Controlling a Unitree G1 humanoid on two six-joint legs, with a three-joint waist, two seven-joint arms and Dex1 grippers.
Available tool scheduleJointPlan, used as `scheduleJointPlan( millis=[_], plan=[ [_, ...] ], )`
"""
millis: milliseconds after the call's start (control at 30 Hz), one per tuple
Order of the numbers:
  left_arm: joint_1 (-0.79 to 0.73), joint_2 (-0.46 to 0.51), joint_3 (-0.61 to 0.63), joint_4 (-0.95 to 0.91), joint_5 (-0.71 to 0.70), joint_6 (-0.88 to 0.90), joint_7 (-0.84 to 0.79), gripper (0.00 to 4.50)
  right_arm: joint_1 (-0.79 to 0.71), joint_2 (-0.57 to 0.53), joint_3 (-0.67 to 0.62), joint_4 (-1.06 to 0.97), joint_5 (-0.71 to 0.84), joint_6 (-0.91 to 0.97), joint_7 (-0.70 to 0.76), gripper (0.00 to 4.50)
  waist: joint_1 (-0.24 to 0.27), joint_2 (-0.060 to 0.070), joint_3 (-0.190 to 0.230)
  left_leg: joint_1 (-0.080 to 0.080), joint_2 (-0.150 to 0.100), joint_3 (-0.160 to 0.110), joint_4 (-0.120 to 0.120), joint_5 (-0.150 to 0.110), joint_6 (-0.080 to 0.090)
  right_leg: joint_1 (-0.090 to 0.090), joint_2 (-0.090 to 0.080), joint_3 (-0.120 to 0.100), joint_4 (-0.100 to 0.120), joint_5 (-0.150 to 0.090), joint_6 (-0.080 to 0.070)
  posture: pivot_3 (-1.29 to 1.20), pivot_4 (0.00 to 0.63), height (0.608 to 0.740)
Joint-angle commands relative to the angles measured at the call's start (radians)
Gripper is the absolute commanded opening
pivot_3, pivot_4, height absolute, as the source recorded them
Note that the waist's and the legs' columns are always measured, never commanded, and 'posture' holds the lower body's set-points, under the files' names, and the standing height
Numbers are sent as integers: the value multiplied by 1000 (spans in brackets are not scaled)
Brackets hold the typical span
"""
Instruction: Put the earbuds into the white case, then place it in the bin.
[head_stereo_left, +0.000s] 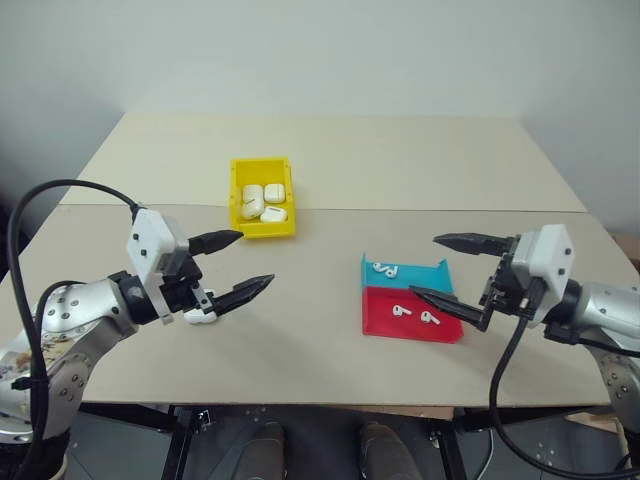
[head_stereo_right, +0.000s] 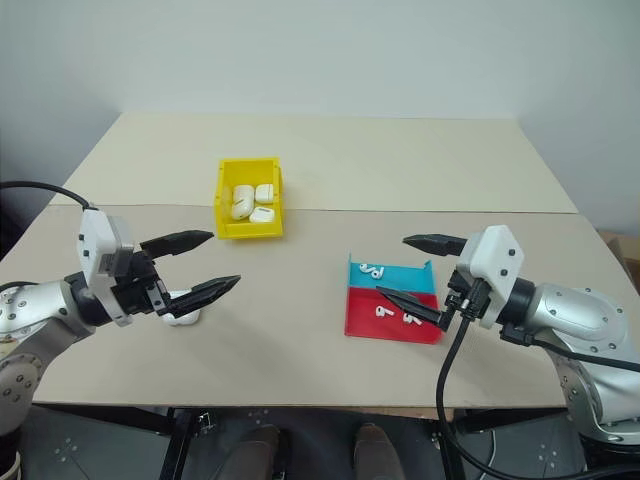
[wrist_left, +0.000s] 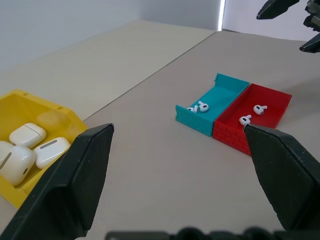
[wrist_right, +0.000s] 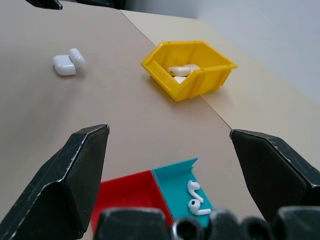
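While both arms hung level over the near part of the table (head_stereo_left: 330, 370), nothing was being held yet. The left gripper (head_stereo_left: 235, 266) had its two black fingers spread wide with only air between them, and the right gripper (head_stereo_left: 450, 270) was spread wide and empty too. Just below the left gripper, partly hidden behind its lower finger, sat the white case (wrist_right: 67, 62) on the table, and in the right wrist view its lid looked flipped open, so it seemed ready to take the earbuds. That case lay right under the left jaws and well apart from the right arm, so I thought the left arm was the one to deal with it. Over on the other side, just below the right gripper, lay the flat red and teal tray (head_stereo_left: 440, 332). A pair of earbuds (head_stereo_left: 414, 315) rested in the red half and two more earbuds (head_stereo_left: 385, 269) rested in the teal half. They lay below and a bit toward the middle from the right jaws, so the right arm was much nearer to them. Their little stems pointed different ways, so I guessed the fingers would have to line up across one stem to pinch it. Farther back, near the middle seam of the table, stood the bin (head_stereo_left: 238, 222), bright yellow, with four closed cases (head_stereo_left: 263, 200) already inside. It stood closer to the left arm than to the right.
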Motion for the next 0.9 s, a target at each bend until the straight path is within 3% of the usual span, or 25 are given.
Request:
scheduleJointPlan(
  millis=[33,367,433,533,600,700,800,900],
  plan=[
    [-10,43,22,-6,-14,-12,-50,4500,-14,-13,-25,-12,19,6,1,4492,-1,0,0,0,0,0,0,0,0,0,0,0,0,0,0,0,150,740],
    [31,221,157,-28,-172,177,-92,4500,-38,-5,5,-1,-8,21,-47,4492,-2,0,0,0,1,0,-1,0,0,-1,0,0,0,0,0,0,150,740],
    [26,257,159,-56,-118,201,-17,4500,-56,-8,8,11,-8,28,-48,4492,-2,0,0,0,1,0,-1,0,0,-1,0,0,0,-1,0,0,150,740],
    [17,216,160,-91,0,162,134,4500,-93,-3,38,42,-59,27,-74,4492,0,0,0,0,0,0,-1,0,0,0,0,0,0,-1,0,0,150,740],
    [1,260,170,-83,-42,255,139,4500,-110,0,61,52,-87,35,-97,4492,0,-2,1,0,0,0,-1,0,0,-1,0,0,0,-1,0,0,150,740],
    [-112,412,85,-44,-127,631,223,4500,-107,1,66,35,-82,53,-106,4492,0,-4,3,-1,0,0,-1,0,0,-2,0,0,1,-1,-1,0,150,740],
    [-299,346,92,43,-174,937,327,4500,-94,-2,58,18,-68,67,-105,4492,2,-4,3,-1,-1,-1,-1,0,0,-2,0,0,1,-5,7,0,150,740],
    [-362,364,19,86,-199,959,374,4500,-94,3,53,15,-59,84,-110,4492,-1,-6,4,-1,-1,-3,-1,0,0,-2,0,0,2,-5,7,0,150,740]
  ],
)
